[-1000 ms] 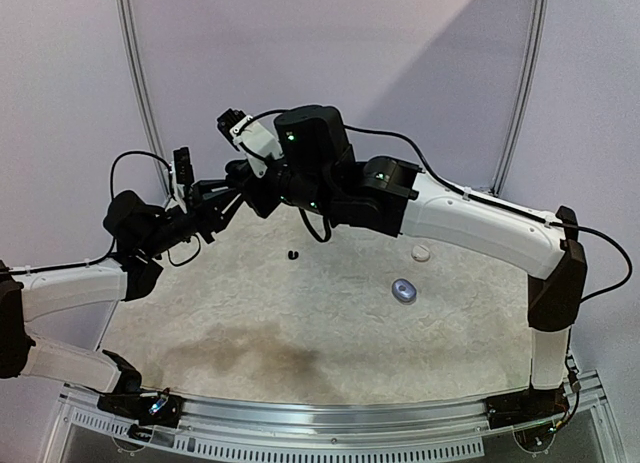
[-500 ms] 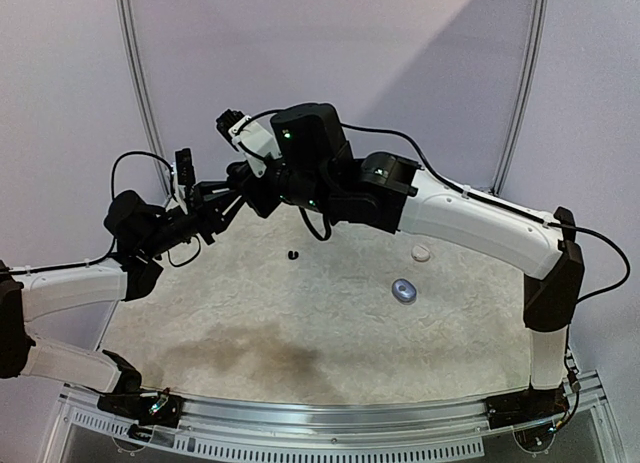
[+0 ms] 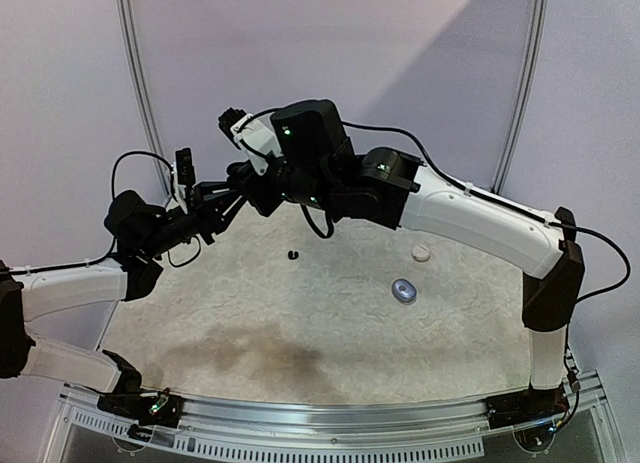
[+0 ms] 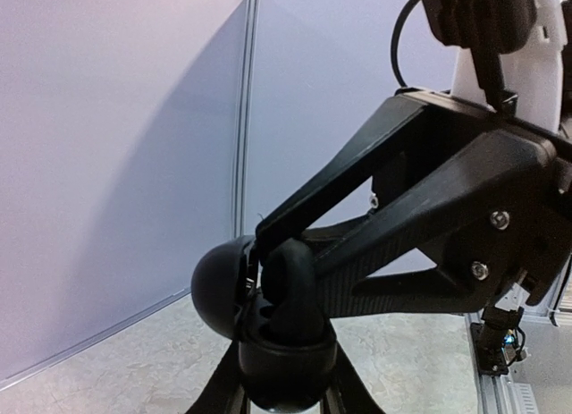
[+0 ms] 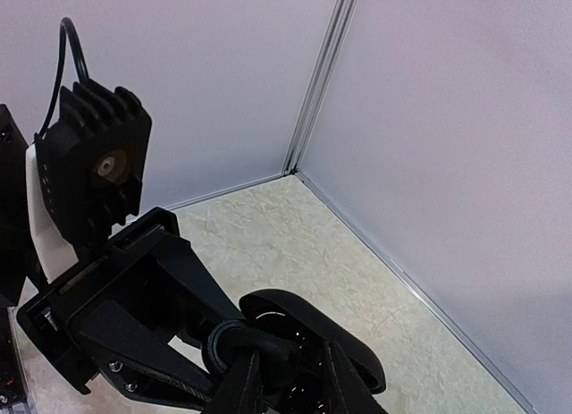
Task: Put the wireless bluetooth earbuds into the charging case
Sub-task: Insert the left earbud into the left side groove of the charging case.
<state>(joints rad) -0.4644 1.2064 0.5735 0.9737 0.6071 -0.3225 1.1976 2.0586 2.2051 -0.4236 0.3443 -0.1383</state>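
Both arms meet high over the back left of the table. My left gripper (image 3: 233, 195) is shut on a black charging case (image 4: 281, 360), held from below with its domed lid (image 4: 219, 284) swung open. A black earbud (image 4: 288, 280) stands in the case's cup. My right gripper (image 4: 281, 253) reaches in from the right, its fingertips on either side of that earbud (image 5: 255, 347). In the right wrist view the right gripper (image 5: 290, 360) has its jaws slightly parted, one finger against the bud and the other a little off it. The case lid (image 5: 313, 320) lies just beyond.
A second black earbud (image 3: 293, 254) lies on the pale mat (image 3: 330, 333) below the grippers. A small whitish round piece (image 3: 421, 252) and a bluish-silver case (image 3: 404, 290) sit to the right. Purple walls close the back and sides; a metal rail (image 3: 330, 423) runs along the front.
The right gripper's jaws have parted slightly at the earbud, and the right arm has shifted a little. The left arm and the case have stayed put.
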